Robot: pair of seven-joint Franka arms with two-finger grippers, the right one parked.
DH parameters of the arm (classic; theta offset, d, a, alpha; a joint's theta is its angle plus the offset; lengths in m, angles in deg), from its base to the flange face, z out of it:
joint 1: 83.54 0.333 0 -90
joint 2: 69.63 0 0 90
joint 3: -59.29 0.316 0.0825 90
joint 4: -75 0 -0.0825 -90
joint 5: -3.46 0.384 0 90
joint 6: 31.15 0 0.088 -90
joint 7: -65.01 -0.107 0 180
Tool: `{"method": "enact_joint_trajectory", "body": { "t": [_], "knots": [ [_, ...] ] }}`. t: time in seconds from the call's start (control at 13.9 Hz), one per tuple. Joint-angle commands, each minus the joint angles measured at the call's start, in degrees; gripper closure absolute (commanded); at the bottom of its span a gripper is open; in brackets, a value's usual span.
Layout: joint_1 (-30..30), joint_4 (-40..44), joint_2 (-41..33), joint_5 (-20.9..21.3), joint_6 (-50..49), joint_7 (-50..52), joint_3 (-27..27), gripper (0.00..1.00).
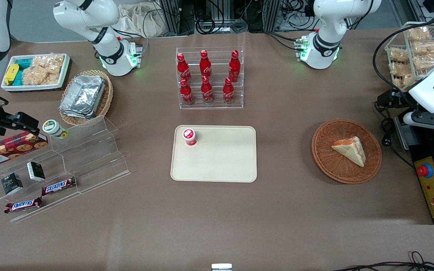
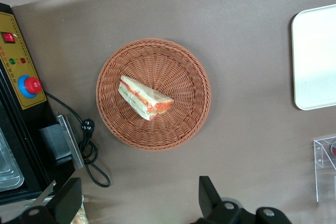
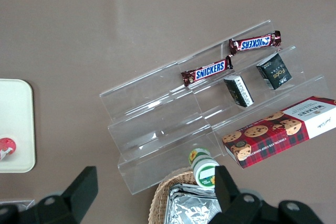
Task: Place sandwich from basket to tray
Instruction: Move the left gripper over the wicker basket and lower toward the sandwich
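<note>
Sandwich [image 2: 145,98] sits untouched in the basket [image 2: 181,64], your hand [image 2: 137,203] hovers spread wide above, tray [image 1: 220,165] awaits it.

SNICKERS — two candy bars [image 3: 206,70] | Walkers — cookie box [image 3: 283,135] | Coca-Cola — red bottles [image 1: 206,89]

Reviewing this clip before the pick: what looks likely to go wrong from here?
1. The sandwich is a soft wedge lying flat in the basket; the open end effector, above the table and not yet over the basket, may squash it or slip off.
2. The light basket could shift or lift with the grasp.
3. A red-capped bottle stands on the tray; a careless placement might knock it over.
</note>
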Motion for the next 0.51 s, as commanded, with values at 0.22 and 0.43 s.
{"method": "enact_joint_trajectory", "body": {
  "t": [0.22,0.43],
  "knots": [
    [-0.1,2.99,3.41,-0.61,-2.04,0.85,0.0,0.0],
    [0.69,-3.76,2.1,-2.09,1.72,12.77,0.7,0.0]
  ]
}}
